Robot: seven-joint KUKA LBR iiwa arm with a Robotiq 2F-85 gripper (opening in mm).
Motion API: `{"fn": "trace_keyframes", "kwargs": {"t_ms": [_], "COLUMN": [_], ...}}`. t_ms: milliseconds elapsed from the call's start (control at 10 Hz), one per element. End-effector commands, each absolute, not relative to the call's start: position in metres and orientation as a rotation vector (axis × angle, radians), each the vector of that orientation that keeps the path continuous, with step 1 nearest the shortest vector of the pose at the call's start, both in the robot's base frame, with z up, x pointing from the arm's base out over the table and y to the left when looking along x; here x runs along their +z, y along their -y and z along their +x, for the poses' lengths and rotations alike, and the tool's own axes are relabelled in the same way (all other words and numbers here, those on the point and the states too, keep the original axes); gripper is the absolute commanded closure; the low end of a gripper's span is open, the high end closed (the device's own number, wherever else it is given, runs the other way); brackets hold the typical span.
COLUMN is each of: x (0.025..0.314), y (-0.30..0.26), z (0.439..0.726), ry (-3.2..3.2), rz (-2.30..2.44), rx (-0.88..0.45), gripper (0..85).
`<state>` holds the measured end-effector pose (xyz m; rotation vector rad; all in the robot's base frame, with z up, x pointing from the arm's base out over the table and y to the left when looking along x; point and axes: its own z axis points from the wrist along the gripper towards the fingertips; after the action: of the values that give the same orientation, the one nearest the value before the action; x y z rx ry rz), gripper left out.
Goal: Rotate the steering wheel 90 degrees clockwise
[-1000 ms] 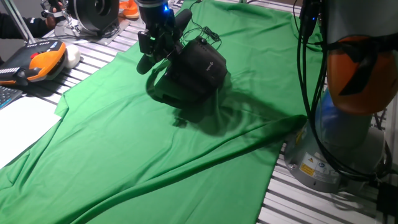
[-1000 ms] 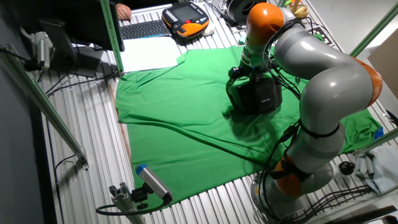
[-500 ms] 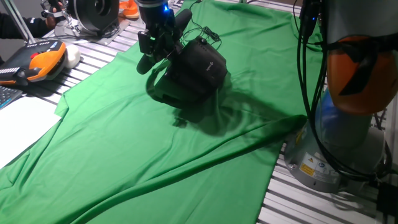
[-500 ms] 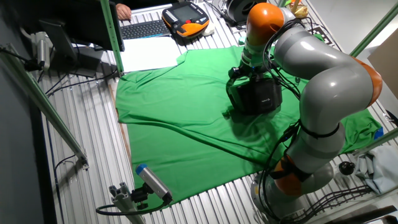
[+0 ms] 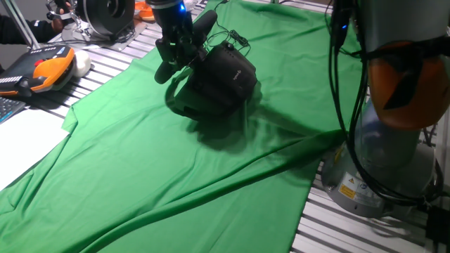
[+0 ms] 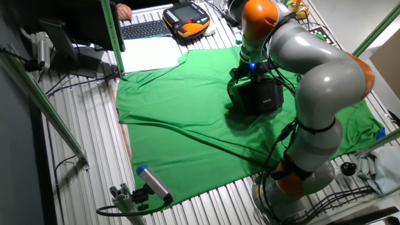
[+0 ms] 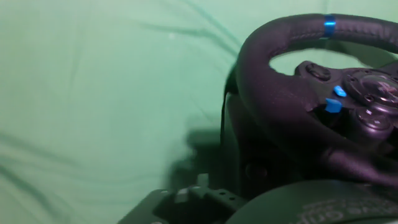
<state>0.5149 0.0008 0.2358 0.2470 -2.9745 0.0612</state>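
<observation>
The steering wheel (image 7: 292,99) is black, with a blue stripe at its 12 o'clock and small blue buttons on the hub. It sits on a green cloth (image 5: 162,176). The arm (image 6: 312,56) is grey with orange joints.

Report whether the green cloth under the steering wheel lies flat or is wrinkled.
Wrinkled. The green cloth is spread over the table but shows long diagonal folds running in front of the steering wheel and its base.

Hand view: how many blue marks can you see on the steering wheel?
3: a blue stripe on the steering wheel rim's top, and two small blue buttons on the hub. Others may be hidden.
</observation>
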Motion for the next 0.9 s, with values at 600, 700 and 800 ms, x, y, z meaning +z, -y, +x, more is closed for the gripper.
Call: {"fn": "trace_keyframes", "kwargs": {"t_ms": [600,700,800], "x": [0.2358,0.2358,0.2358], "y": [0.0001,0.0001,0.0], "z": [0.5145,0.5145,0.5145], "ry": [2.855,2.862,2.866], "rz": [0.452,0.432,0.414], "rx": [0.098,0.1,0.105], "gripper": [85.0,85.0,85.0]}}
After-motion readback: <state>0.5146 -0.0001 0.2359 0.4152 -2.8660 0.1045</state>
